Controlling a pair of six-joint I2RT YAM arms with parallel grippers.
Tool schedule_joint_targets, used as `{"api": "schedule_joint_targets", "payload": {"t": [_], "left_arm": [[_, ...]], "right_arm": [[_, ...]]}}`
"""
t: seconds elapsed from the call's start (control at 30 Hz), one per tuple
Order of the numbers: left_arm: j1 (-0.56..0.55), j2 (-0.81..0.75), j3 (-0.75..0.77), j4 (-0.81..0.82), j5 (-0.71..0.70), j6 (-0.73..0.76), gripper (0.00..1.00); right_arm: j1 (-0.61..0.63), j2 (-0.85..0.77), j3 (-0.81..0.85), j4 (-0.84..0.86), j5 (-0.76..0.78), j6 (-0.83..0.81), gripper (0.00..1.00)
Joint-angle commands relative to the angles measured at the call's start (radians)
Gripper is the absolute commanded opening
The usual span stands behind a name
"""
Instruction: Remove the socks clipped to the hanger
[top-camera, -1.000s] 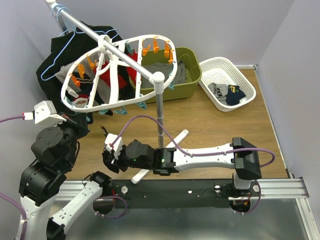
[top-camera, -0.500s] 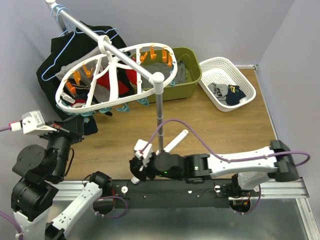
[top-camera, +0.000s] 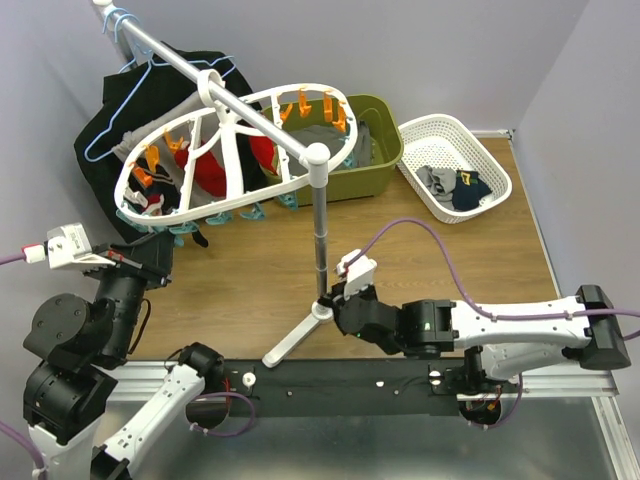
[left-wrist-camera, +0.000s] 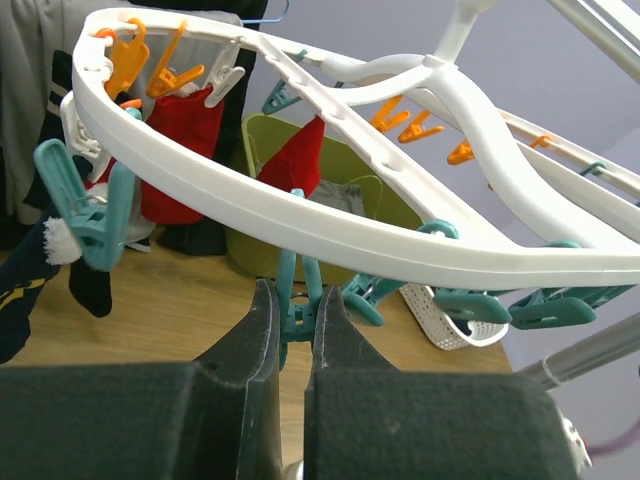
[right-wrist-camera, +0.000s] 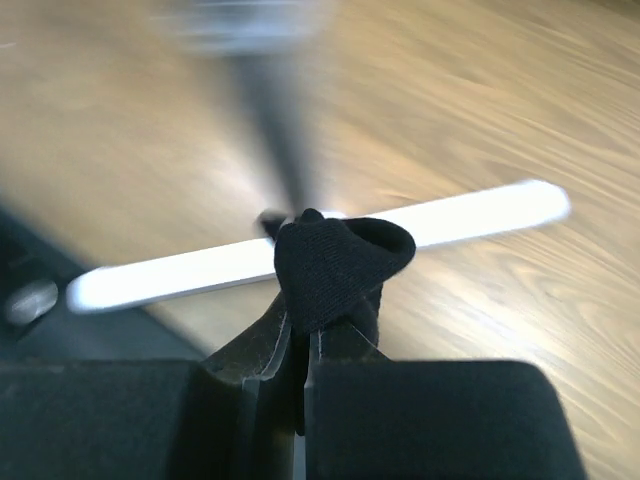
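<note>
Right gripper (right-wrist-camera: 300, 335) clamped on black sock (right-wrist-camera: 338, 262); left gripper (left-wrist-camera: 292, 312) closed on a teal peg (left-wrist-camera: 297, 288) on the hanger (left-wrist-camera: 300, 225). In white basket (top-camera: 418, 133): grey, navy socks (top-camera: 455, 190); in green bin (top-camera: 382, 160): grey cloth (top-camera: 360, 148). Hanger back left, long axis lower-left to upper-right, red socks (top-camera: 205, 172) clipped.

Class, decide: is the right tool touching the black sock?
Touching. The right wrist view shows the black sock bunched and pinched between the shut fingers of the right tool.

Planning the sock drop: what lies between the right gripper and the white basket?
Top view: only bare wooden table and a purple cable separate right gripper and white basket.
</note>
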Motion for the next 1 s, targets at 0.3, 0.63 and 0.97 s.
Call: {"api": "schedule_joint_targets", "payload": {"t": [0.3, 0.63, 0.97], "left_arm": [[0.000, -0.052, 0.015, 0.031, 0.158, -0.009, 0.00], [-0.002, -0.107, -0.002, 0.089, 0.345, -0.037, 0.00], [-0.002, -0.123, -0.031, 0.189, 0.517, -0.045, 0.00]], "right_arm": [[-0.486, -0.118, -0.024, -0.092, -0.041, 0.049, 0.01], [-1.086, 0.233, 0.351, -0.081, -0.363, -0.182, 0.01], [-1.295, 0.700, 0.921, -0.325, -0.357, -0.277, 0.04]]}}
